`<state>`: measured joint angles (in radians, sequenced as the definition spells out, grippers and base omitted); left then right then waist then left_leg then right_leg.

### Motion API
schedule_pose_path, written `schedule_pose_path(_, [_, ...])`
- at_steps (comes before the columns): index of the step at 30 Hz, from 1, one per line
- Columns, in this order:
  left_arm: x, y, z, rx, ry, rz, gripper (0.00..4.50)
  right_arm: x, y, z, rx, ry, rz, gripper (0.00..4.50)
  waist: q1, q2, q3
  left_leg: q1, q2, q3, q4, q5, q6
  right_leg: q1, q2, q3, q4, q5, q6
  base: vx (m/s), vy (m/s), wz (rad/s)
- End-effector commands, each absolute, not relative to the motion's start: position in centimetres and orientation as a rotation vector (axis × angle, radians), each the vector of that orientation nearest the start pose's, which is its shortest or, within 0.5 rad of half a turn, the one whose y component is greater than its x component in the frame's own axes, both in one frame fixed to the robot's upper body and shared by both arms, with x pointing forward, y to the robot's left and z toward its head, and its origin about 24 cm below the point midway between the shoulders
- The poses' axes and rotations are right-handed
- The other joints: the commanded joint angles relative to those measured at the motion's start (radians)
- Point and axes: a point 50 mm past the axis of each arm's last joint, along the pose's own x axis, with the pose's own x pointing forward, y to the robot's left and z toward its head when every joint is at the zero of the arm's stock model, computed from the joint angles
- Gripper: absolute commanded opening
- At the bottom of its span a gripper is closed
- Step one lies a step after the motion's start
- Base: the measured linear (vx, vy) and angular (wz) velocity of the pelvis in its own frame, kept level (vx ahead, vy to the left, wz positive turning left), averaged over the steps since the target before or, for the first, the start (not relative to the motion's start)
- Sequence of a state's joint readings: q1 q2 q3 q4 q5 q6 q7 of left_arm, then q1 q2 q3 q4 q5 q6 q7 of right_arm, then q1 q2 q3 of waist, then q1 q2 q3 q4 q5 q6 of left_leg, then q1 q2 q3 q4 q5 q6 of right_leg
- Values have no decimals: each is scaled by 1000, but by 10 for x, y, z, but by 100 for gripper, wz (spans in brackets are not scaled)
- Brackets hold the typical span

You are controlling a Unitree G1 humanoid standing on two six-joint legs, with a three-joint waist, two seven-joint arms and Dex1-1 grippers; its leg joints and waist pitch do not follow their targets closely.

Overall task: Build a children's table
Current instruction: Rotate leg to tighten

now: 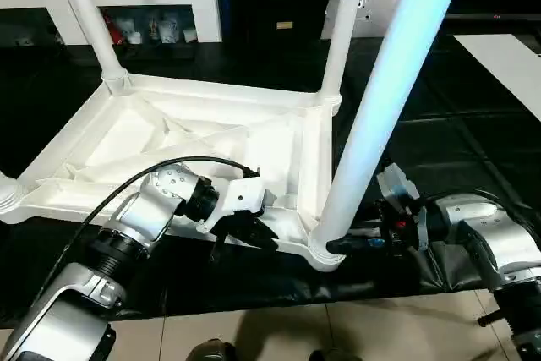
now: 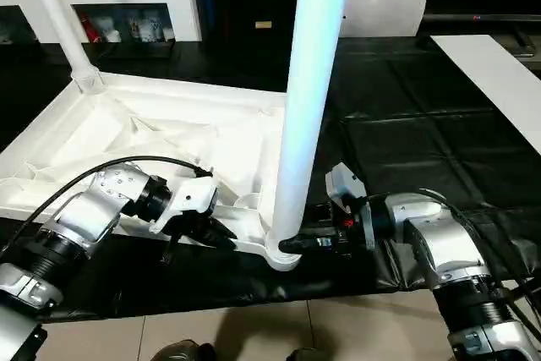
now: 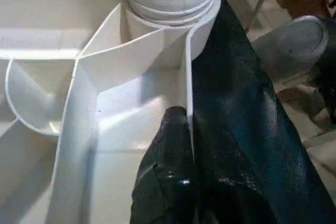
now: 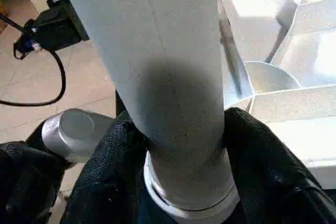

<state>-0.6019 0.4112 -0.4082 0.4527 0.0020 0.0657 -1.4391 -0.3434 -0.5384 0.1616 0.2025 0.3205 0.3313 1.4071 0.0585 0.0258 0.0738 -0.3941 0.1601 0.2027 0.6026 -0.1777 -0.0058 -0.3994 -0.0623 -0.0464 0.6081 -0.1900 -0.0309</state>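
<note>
- Head views: our right gripper (image 1: 338,245) straddles the near leg (image 1: 385,99) at its collar; the leg stands upright in the tabletop (image 1: 127,137) corner socket.
- Left wrist: our left gripper (image 3: 181,129) pinches the tabletop's rim.
- Right wrist: black fingers (image 4: 262,150) flank the leg.

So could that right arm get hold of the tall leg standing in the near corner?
Probably yes: the right gripper already sits at the leg's base, its fingers on either side, nothing between.
</note>
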Motion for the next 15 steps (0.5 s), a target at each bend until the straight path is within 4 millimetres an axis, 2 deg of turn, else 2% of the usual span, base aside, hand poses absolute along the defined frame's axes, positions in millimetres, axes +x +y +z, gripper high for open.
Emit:
schedule_pose_path(1, [305, 95, 78, 511, 355, -1636, 0, 268, -160, 71, 10, 399, 1426, 198, -9, -14, -68, 29, 76, -35, -70, -179, 73, 38, -84, 44, -83, -262, -207, 0, 0, 0])
schedule_pose_path(2, [307, 93, 78, 502, 354, -1612, 0, 270, -158, 70, 23, 408, 1395, 198, -11, -14, -66, 31, 76, -35, -69, -192, 67, 38, -85, 45, -84, -281, -206, 0, 0, 0])
schedule_pose_path(3, [312, 89, 79, 490, 347, -1566, 0, 275, -152, 67, 22, 405, 1315, 198, -13, -15, -64, 31, 73, -36, -69, -218, 55, 37, -89, 45, -91, -341, -192, 0, 0, 0])
schedule_pose_path(4, [316, 85, 80, 478, 343, -1531, 0, 278, -148, 66, 18, 395, 1262, 198, -18, -16, -59, 33, 70, -36, -70, -237, 38, 30, -86, 46, -97, -398, -172, 0, 0, 0])
schedule_pose_path(5, [321, 78, 82, 454, 334, -1477, 0, 284, -139, 65, 33, 382, 1166, 198, -26, -13, -60, 32, 69, -42, -72, -254, 17, 34, -90, 44, -99, -436, -161, 0, 0, 0])
schedule_pose_path(6, [326, 72, 83, 432, 328, -1428, 0, 289, -132, 63, 52, 377, 1090, 198, -32, -14, -59, 32, 67, -42, -73, -259, 11, 31, -86, 45, -100, -442, -156, 0, 0, 0])
schedule_pose_path(7, [326, 72, 83, 432, 328, -1428, 0, 289, -132, 63, 52, 377, 1090, 198, -42, -14, -59, 32, 66, -47, -75, -279, -3, 30, -88, 43, -102, -460, -149, 0, 0, 0])
schedule_pose_path(8, [330, 66, 84, 417, 322, -1382, 0, 292, -125, 62, 60, 379, 1025, 198, -50, -15, -62, 27, 67, -51, -76, -279, 0, 38, -90, 42, -100, -452, -144, 0, 0, 0])
schedule_pose_path(9, [330, 66, 84, 417, 322, -1382, 0, 292, -125, 62, 60, 379, 1025, 198, -56, -14, -59, 27, 67, -48, -78, -280, 2, 33, -87, 43, -102, -440, -148, 0, 0, 0])
schedule_pose_path(10, [338, 53, 86, 385, 311, -1272, 0, 303, -109, 61, 72, 381, 865, 198, -66, -7, -60, 29, 65, -47, -75, -287, 4, 31, -86, 44, -101, -419, -159, 0, 0, 0])
schedule_pose_path(11, [340, 49, 86, 375, 308, -1238, 0, 306, -104, 61, 77, 383, 805, 196, -76, -7, -60, 31, 64, -48, -75, -301, -5, 26, -85, 43, -102, -411, -171, 0, 0, 0])
schedule_pose_path(12, [342, 45, 86, 367, 308, -1207, 0, 312, -99, 62, 80, 371, 740, 196, -81, -11, -62, 30, 61, -48, -73, -302, -8, 28, -84, 42, -101, -413, -170, 0, 0, 0])
schedule_pose_path(15, [345, 40, 86, 360, 304, -1160, 0, 319, -91, 64, 98, 353, 647, 196, -88, -9, -64, 29, 59, -45, -69, -279, 10, 29, -86, 47, -107, -394, -168, 0, 0, 0])
